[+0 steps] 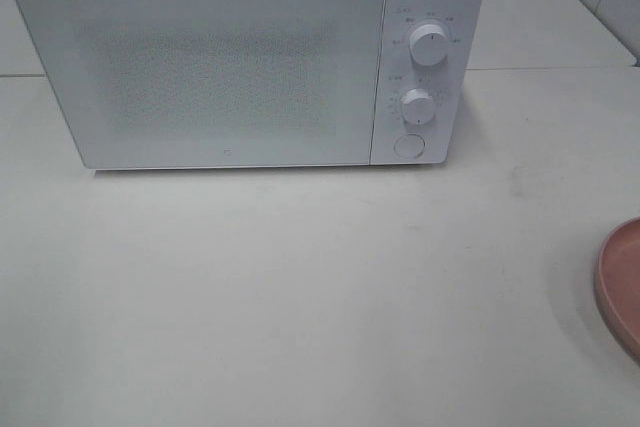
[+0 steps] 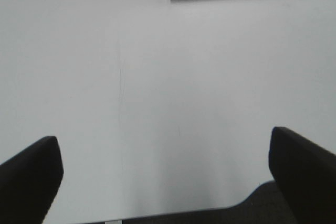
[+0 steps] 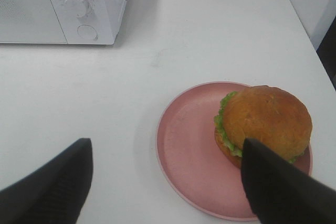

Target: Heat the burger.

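The burger (image 3: pixel 265 121), with a golden-brown bun and green lettuce frill, rests on the far side of a round pink plate (image 3: pixel 186 150) in the right wrist view. My right gripper (image 3: pixel 168 182) hovers open above the plate's near side, one dark finger (image 3: pixel 278 187) overlapping the burger's edge in the picture. My left gripper (image 2: pixel 165 169) stands wide open over bare white table, nothing between its fingers. The white microwave (image 1: pixel 200 57) sits at the back of the table with its door shut. Neither arm shows in the exterior high view.
The microwave's panel carries two knobs (image 1: pixel 428 47) and a round button (image 1: pixel 408 146). Only the plate's rim (image 1: pixel 622 282) shows at the right edge of the high view. The table edge (image 2: pixel 184 214) lies just under my left gripper.
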